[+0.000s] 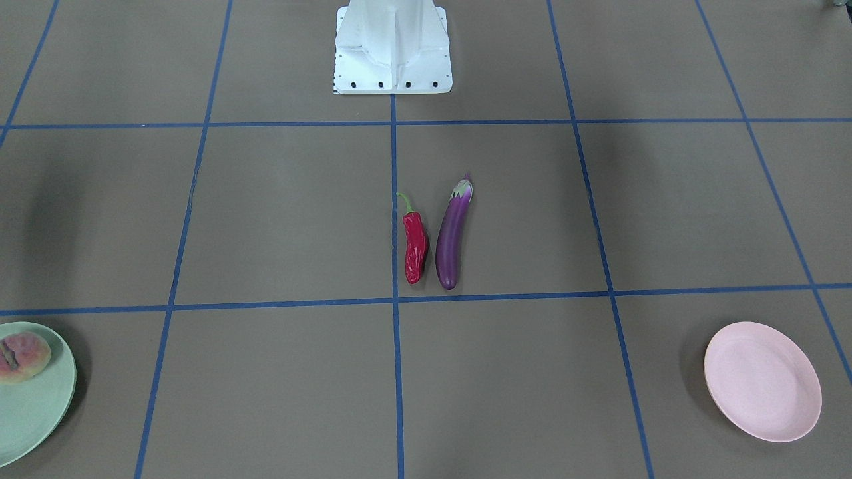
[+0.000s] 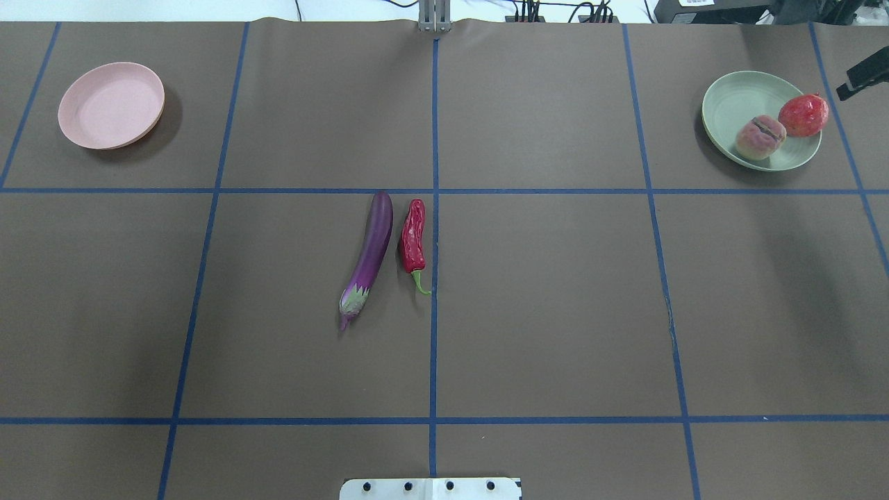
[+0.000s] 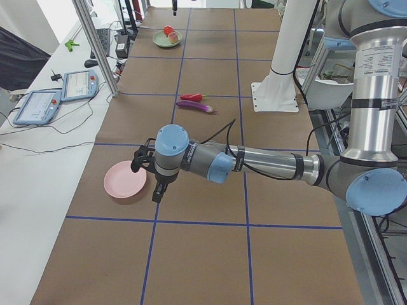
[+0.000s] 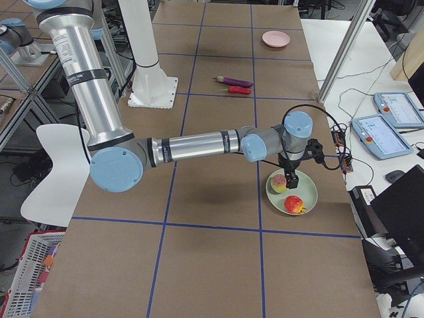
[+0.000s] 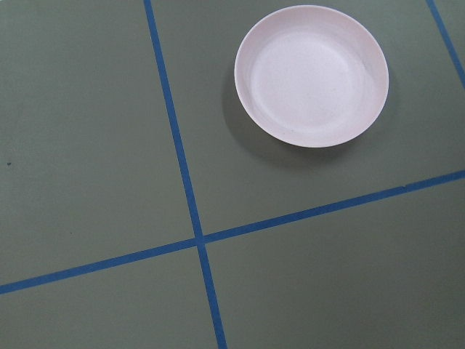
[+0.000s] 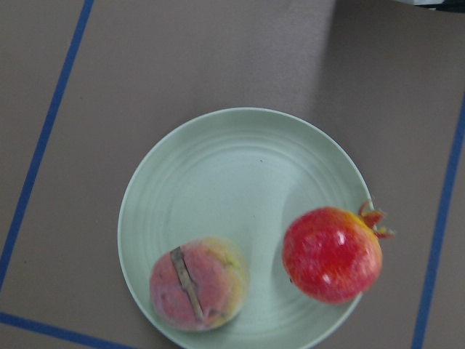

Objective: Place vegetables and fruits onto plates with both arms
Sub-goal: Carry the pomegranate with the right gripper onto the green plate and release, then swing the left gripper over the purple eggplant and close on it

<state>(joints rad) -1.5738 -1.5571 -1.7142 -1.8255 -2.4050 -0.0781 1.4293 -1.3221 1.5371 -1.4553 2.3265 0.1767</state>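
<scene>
**Two vegetables on the table, two fruits plated**

Two vegetables are laid side by side near the middle of the table (image 2: 555, 312). The purple eggplant (image 2: 368, 258) is on the left and the red chili (image 2: 413, 236) just to its right, both with stems turned toward the near edge.

At the far left the pink plate (image 2: 111, 105) is set, with the left end effector (image 3: 154, 194) poised near it.

At the far right the green plate (image 2: 736, 104) is loaded with the peach-like fruit (image 2: 760, 137) and, at its right rim, the round red fruit (image 2: 803, 114). The right end effector (image 4: 291, 179) is poised above this plate.

Both end effectors are spread open.
</scene>
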